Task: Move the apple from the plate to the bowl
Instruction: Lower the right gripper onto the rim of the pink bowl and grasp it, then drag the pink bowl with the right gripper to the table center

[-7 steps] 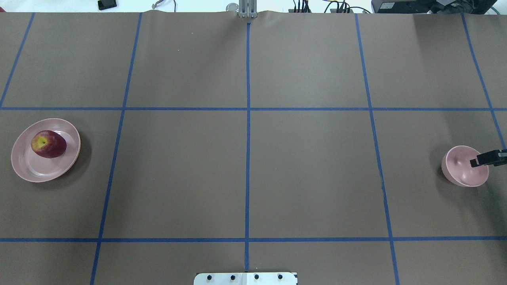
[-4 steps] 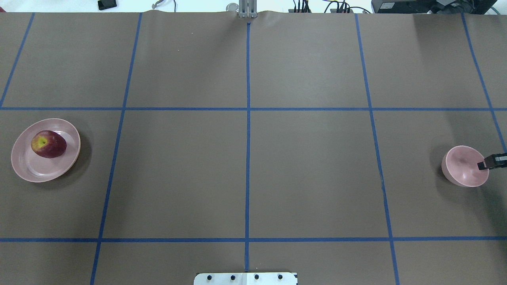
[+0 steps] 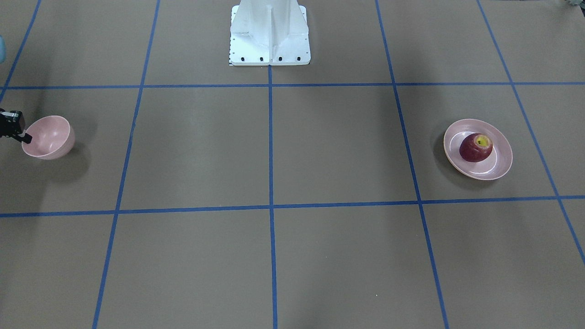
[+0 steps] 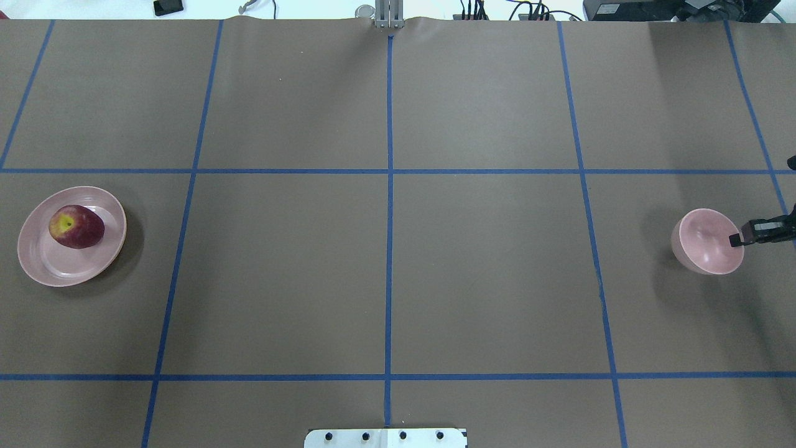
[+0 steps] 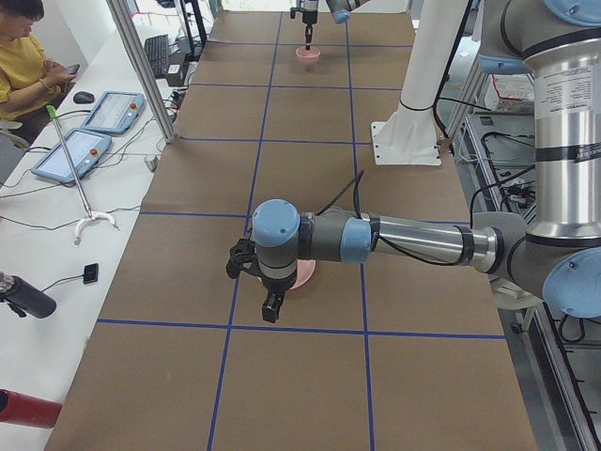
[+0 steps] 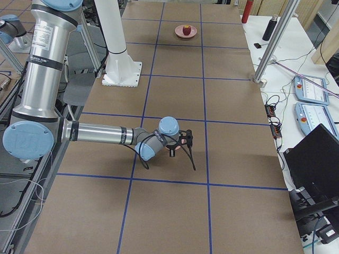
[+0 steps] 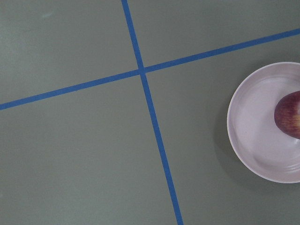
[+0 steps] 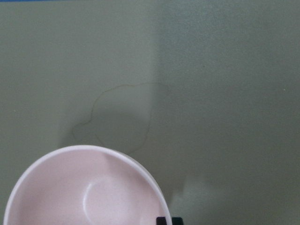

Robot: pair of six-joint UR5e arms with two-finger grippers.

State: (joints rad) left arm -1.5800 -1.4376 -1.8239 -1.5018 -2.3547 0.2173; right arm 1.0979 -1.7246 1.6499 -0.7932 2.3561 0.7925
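Observation:
The dark red apple lies on the wide pink plate at the table's left; both also show in the front view, the apple on the plate. The small pink bowl is at the far right, tilted and raised off its shadow. My right gripper is shut on the bowl's rim; it also shows in the front view at the bowl. My left gripper hangs beside the plate; I cannot tell whether it is open or shut. The left wrist view shows the plate and part of the apple.
Brown table cover with a blue tape grid. The white robot base stands at the middle of the robot's side. An operator sits beyond the table edge with tablets.
The right gripper has closed on the bowl's rim, and the bowl has moved with it toward the table's middle and away from the robot. Apple and plate have not moved.

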